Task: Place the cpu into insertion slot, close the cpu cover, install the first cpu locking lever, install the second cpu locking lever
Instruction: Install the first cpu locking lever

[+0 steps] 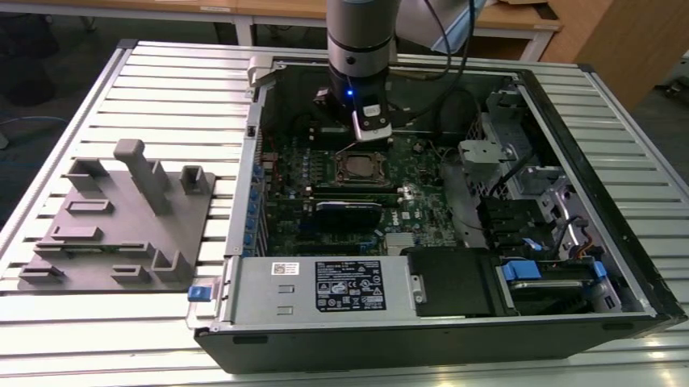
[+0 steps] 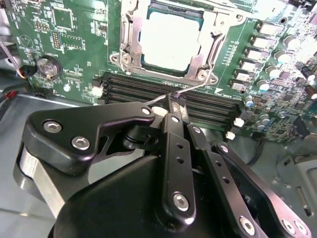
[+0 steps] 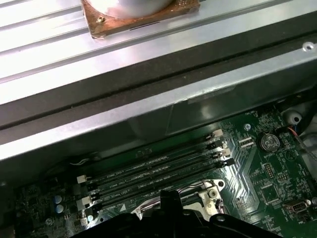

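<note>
Pincer: the pincer [image 2: 176, 100] is clenched, and its two black tips meet on the thin wire end of a cpu locking lever [image 2: 198, 88]. The wire looks pinched between the tips, a fitting grip for a rod this slim.
Arm: in the exterior view the pincer [image 1: 372, 133] hangs straight down into the open computer case [image 1: 603, 185], just on the far side of the insertion slot [image 1: 362, 168]. From there it can work the lever without covering the socket.
Cpu: the cpu [image 2: 171, 34] lies flat in the slot, its pale metal top showing through the cover's window. By the look of it, that step is done.
Cpu cover: the cpu cover [image 2: 130, 44] lies down over the chip's edges, so it appears closed.
Lever: the wire runs from the socket's corner out over the memory slots [image 2: 148, 89] to the pincer tips. It seems raised and not yet hooked down. I cannot tell whether it is the first or the second lever.
Board: the green motherboard [image 2: 69, 44] lies flat on the case floor, so the socket faces up towards the arm.
Surroundings: the case rests on the slatted worktop [image 1: 173, 81]. A grey fixture [image 1: 119, 218] sits well apart on the exterior view's left, untouched.
</note>
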`<state>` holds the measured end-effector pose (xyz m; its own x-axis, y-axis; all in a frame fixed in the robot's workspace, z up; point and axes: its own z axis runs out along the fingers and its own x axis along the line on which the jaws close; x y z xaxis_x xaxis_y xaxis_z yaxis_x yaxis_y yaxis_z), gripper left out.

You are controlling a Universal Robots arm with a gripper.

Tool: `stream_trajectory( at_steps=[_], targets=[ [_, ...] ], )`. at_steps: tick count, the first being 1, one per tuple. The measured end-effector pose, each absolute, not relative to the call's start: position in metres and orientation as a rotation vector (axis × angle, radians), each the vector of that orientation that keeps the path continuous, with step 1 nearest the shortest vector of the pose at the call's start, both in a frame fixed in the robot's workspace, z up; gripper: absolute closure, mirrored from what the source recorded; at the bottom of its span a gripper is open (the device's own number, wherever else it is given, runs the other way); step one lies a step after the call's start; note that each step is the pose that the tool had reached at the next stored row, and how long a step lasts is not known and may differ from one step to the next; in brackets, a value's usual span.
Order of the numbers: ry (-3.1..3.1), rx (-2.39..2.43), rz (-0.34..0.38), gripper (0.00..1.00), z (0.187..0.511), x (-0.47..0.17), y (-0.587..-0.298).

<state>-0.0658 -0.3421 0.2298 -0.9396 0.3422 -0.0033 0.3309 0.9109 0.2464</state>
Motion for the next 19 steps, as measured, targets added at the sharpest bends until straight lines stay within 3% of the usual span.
stream_trajectory(
  at_steps=[19],
  targets=[
    [3.003,0.596,0.366,0.89,0.2225,-0.0652,-0.3324]
  ],
)
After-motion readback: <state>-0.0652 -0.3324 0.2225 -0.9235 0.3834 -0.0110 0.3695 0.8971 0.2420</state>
